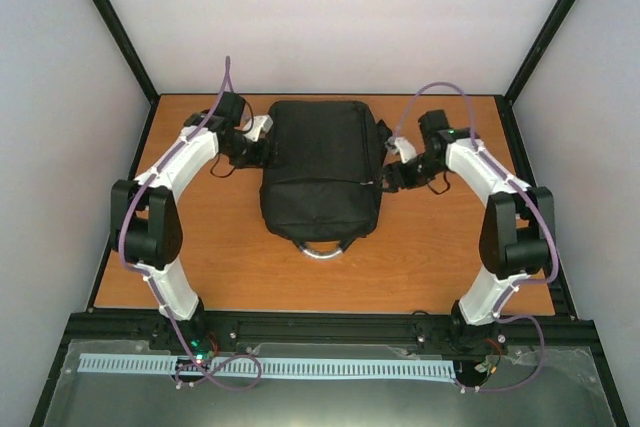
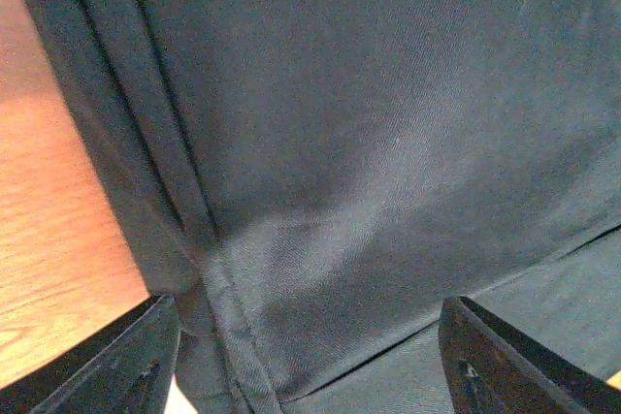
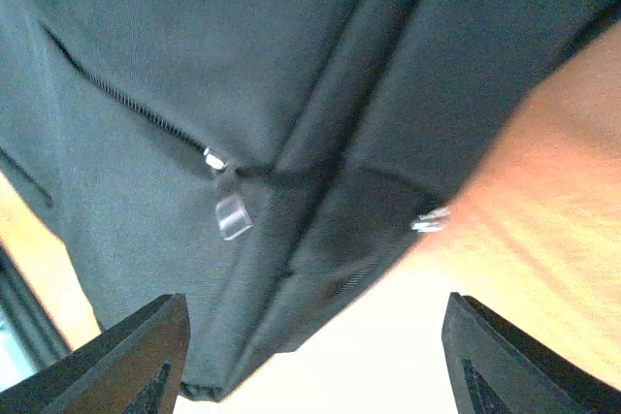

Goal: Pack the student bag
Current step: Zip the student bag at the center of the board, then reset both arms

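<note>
One table (image 1: 430, 257), one bag (image 1: 322, 162), two arms and two grippers are in view.

The left arm (image 1: 165, 217) rises from its base at 7 o'clock, bends at the elbow and reaches toward 1 o'clock. The left gripper (image 1: 252, 142) is at the 9 o'clock edge of the bag. In the wrist view its fingers (image 2: 126, 361) stand wide apart, with black cloth and one seam (image 2: 209, 259) between them. They pinch nothing. If they touch the cloth, I cannot tell.

The bag lies flat in the middle of the table, a little toward 12 o'clock. Its one grey handle (image 1: 322, 250) is at the 6 o'clock end.

The right arm (image 1: 500, 222) mirrors the left one, from 5 o'clock toward 11 o'clock. The right gripper (image 1: 397, 172) is just beside the 3 o'clock edge of the bag. Its fingers (image 3: 146, 361) are also spread wide and hold nothing. Between them the wrist view shows the side of the bag, with one zip (image 3: 136, 109), one clear pull (image 3: 231, 215) and one small metal pull (image 3: 429, 222).
</note>
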You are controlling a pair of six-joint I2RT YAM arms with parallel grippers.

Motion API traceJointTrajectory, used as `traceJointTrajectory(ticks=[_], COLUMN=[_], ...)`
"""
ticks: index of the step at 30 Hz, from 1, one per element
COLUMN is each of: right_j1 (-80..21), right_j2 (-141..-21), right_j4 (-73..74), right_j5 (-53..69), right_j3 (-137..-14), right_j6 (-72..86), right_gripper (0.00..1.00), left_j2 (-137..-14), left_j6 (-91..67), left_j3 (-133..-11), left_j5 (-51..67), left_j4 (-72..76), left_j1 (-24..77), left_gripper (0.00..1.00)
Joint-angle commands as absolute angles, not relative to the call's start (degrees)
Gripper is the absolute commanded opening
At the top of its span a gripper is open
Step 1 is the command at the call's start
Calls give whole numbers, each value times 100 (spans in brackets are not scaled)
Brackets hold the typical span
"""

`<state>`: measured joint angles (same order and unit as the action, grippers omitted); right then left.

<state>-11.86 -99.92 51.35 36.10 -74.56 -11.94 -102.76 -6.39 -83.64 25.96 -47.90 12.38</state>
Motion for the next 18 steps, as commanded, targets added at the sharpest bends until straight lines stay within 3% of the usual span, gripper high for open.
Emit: traceJointTrajectory(ticks=[1, 6, 9, 12, 15, 18], right_j1=[-940, -872, -815, -654, -633, -633], right_j2=[-9391, -8933, -8427, -8248, -8408, -8336], right_j4=[5262, 5015, 3897, 2882, 2876, 2742], right_j5=[3204, 2675, 1517, 826, 758, -170], right_j3=[-8148, -9072, -9030, -8850, -9063, -8720], right_j6=[-1649, -2055, -1880, -1361, -942, -112], right_gripper=[74, 78, 99, 100, 100, 100], left_j2=[-9854, -9734, -9700, -9532, -9462, -9374], left_j6=[185, 759, 925, 641, 81, -104], left_j3=[-8954, -9589, -10026, -10091, -9992, -9781], left_j5=[1892, 1430, 1354, 1320, 1034, 1000], left_j4=[-5128, -5253, -5269, -4820, -4373, -4316], left_j1=[1245, 1151, 1001, 617, 308, 217], left_gripper=[78, 83, 98, 100, 100, 100])
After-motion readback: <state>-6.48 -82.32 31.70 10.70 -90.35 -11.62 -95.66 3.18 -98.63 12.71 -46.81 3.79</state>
